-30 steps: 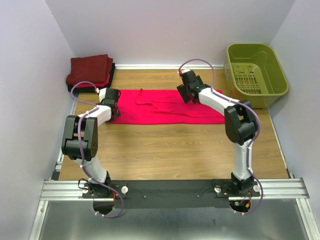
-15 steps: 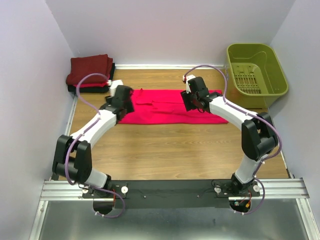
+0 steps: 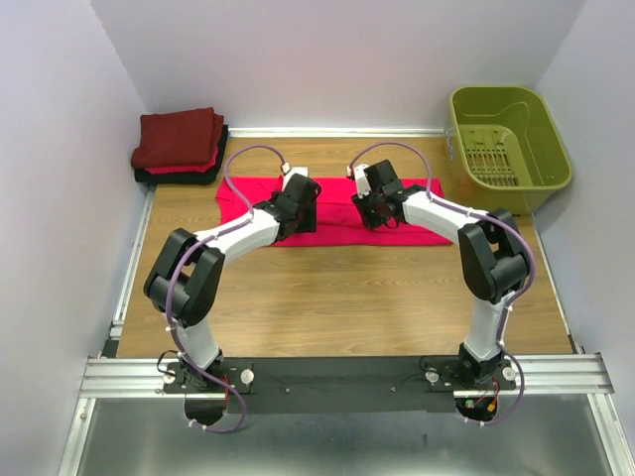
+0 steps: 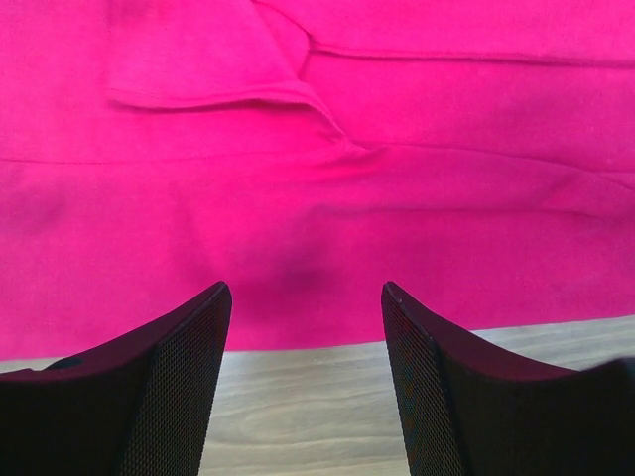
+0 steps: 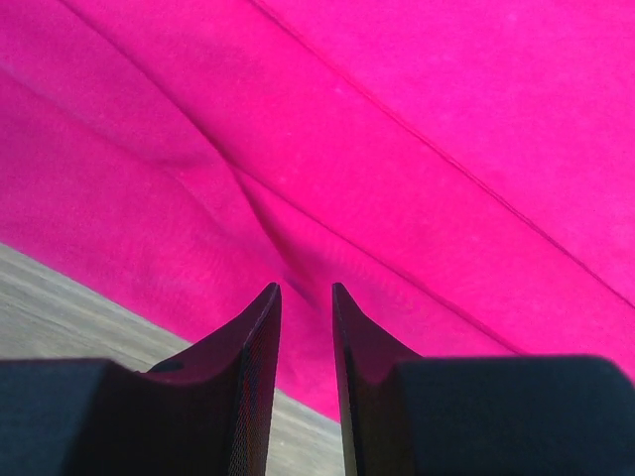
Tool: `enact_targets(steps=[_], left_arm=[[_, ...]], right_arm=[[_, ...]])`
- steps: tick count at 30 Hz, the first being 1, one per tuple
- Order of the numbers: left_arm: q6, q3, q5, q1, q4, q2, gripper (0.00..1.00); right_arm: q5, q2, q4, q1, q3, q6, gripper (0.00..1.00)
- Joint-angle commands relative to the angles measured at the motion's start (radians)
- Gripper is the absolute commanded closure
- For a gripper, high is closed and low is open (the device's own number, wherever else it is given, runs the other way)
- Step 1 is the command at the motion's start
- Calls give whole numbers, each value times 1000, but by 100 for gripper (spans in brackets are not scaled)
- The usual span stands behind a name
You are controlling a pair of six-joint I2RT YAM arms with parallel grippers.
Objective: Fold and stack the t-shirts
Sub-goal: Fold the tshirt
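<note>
A bright pink-red t-shirt lies as a long folded strip across the far middle of the table. My left gripper hovers over the shirt's near edge, left of centre. In the left wrist view the left gripper is open, with only the pink cloth and bare wood between the fingers. My right gripper sits on the strip just right of centre. In the right wrist view the right gripper has a narrow gap between its jaws, and a crease of the shirt runs into it. A stack of folded t-shirts, dark maroon over red and black, sits in the far left corner.
An olive-green plastic basket stands at the far right corner. White walls close in the left, back and right sides. The wooden table stretches from the shirt toward the arm bases.
My left arm has swung right from the shirt's left end to near its middle. My right gripper has come down slightly left onto the cloth and its jaws have narrowed a lot.
</note>
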Motion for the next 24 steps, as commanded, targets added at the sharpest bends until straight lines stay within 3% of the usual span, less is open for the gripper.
enact_targets(steps=[1,8,11,15,24], left_arm=[[10,15,35,-13,43,49,30],[16,9,44,-19,60,109,30],[15,1,45,-19,60,121,30],[9,-20,59,-21,57,124,30],[6,-62,74,-21,54,114,30]], right_arm=[[-54,37,0,1,32,-26,66],[-65,66,0,1,47,-30,70],[-52,66,0,1,52,-34,87],[-13,57,-2,1,64,-51,93],[153,120,-2,1,146,-111,94]])
